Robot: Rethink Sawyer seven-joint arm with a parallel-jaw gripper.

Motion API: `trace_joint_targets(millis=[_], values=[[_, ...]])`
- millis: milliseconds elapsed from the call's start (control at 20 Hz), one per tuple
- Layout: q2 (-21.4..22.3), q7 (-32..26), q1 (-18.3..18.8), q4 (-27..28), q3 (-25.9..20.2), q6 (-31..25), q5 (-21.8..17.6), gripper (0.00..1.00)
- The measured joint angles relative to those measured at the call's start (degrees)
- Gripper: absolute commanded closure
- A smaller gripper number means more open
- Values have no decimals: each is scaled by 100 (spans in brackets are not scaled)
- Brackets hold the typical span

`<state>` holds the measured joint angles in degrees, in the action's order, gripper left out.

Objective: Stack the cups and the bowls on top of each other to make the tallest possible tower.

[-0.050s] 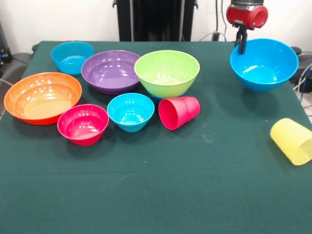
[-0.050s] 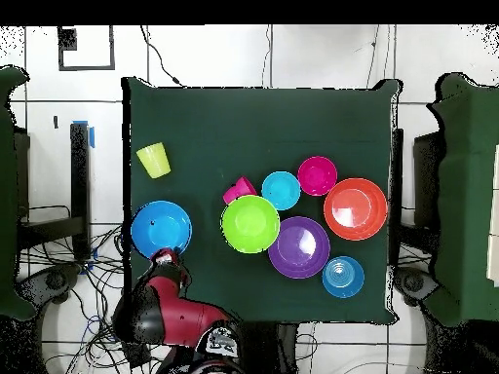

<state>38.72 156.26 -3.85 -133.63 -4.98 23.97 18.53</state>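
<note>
Yellow cup (image 1: pixel 292 141) lies on its side at the green table's (image 1: pixel 156 195) right edge, well apart from the other pieces.

My gripper (image 1: pixel 241 45) hangs at the far rim of the big blue bowl (image 1: pixel 263 64), and it is closed on the rim. Across the felt-like cloth sit the orange bowl (image 1: pixel 42 97), pink bowl (image 1: pixel 83 124), small cyan bowl (image 1: pixel 130 111), purple bowl (image 1: pixel 111 71), lime bowl (image 1: pixel 166 72) and a far cyan bowl (image 1: pixel 72 57), with the red cup (image 1: pixel 179 112) tipped over just beside the lime bowl. The lime bowl is stacked in a blue bowl. White tiled floor (image 2: pixel 322 54) and loose cables (image 2: pixel 68 282) surround the table.
</note>
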Motion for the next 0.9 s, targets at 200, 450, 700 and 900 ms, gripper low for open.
trace_joint_targets(millis=[200, 450, 700, 900], values=[[78, 0, 4, 0, 0, -70, 0, 100], [271, 0, 7, -1, 1, -257, 0, 100], [546, 0, 48, -3, 2, -524, -2, 100], [783, 0, 109, -4, 2, -800, -4, 100]])
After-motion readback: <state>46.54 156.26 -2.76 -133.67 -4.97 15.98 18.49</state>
